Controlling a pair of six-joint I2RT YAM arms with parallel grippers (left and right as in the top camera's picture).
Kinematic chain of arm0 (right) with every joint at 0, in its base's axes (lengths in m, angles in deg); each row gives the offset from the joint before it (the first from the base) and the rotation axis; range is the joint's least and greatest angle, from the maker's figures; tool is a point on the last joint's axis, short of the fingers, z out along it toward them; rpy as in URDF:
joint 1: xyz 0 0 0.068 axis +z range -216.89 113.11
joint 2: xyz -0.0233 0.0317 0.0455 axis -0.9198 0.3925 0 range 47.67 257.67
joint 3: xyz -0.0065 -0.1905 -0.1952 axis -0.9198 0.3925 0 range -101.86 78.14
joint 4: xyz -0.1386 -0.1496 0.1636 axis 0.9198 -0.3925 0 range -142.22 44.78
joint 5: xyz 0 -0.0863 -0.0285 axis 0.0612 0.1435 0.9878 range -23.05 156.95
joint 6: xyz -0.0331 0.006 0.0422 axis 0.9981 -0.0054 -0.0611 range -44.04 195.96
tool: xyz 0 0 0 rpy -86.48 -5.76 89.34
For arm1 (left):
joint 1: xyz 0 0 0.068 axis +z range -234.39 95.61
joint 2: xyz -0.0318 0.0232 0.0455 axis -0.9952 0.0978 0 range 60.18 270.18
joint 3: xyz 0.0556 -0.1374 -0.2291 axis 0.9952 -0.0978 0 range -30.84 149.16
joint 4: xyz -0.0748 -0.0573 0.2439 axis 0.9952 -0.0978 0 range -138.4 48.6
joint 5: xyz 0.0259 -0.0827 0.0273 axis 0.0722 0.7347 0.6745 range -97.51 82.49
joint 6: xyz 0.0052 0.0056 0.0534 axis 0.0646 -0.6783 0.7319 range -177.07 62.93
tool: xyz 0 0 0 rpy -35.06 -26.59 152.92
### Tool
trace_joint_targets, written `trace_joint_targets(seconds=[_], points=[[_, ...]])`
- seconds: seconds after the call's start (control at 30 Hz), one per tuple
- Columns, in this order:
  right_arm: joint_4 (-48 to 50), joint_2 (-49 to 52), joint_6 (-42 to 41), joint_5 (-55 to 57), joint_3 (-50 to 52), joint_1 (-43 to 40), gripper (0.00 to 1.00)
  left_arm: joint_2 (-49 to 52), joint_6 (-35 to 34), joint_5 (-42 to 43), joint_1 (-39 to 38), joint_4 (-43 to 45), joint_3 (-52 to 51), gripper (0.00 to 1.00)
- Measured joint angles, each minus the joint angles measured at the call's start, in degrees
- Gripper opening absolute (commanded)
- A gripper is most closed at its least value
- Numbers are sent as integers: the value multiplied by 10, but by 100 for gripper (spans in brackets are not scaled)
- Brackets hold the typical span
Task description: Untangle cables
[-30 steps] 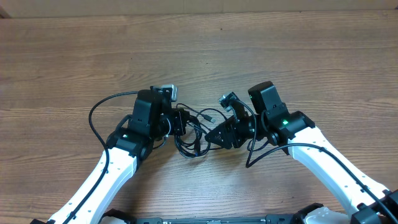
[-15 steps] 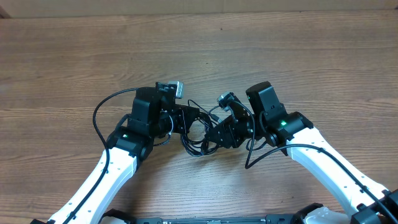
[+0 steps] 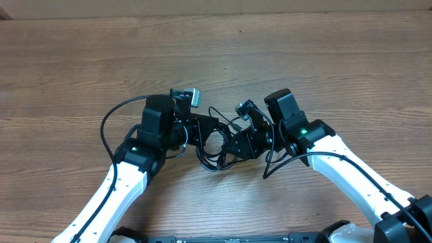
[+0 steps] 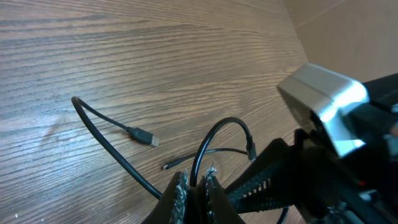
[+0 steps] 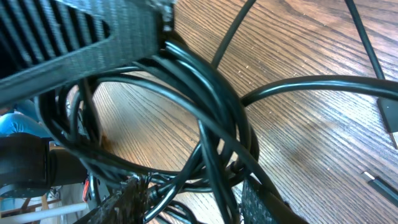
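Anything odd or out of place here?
Nothing damaged or spilled. The thin black cables form a tangled coil; the left gripper pinches one loop in its jaws, and one plug end hangs loose above the wooden table.

You have even, diffuse light on the wooden table (image 3: pixel 81 54), with only faint shadows beneath the arms (image 3: pixel 128 182). In your right wrist view the cables (image 5: pixel 217 99) carry thin pale glints, and the nearest parts at its edges blur
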Motion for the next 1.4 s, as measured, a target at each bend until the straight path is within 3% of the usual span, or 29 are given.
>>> trace_joint_targets(seconds=[0.33, 0.5, 0.77, 1.17, 1.4], points=[[0, 4, -7, 4, 0, 0, 44, -5, 0, 4, 0, 0, 0, 4], [0, 5, -9, 8, 0, 0, 32, -5, -3, 6, 0, 0, 0, 4], [0, 5, -34, 11, 0, 0, 4, -5, -19, 6, 0, 7, 0, 4], [-6, 5, -47, 6, -5, -4, 4, -5, -85, -19, 0, 32, -1, 4], [-7, -39, -80, -39, -5, -99, 4, -5, -104, -63, -4, -14, -1, 4]])
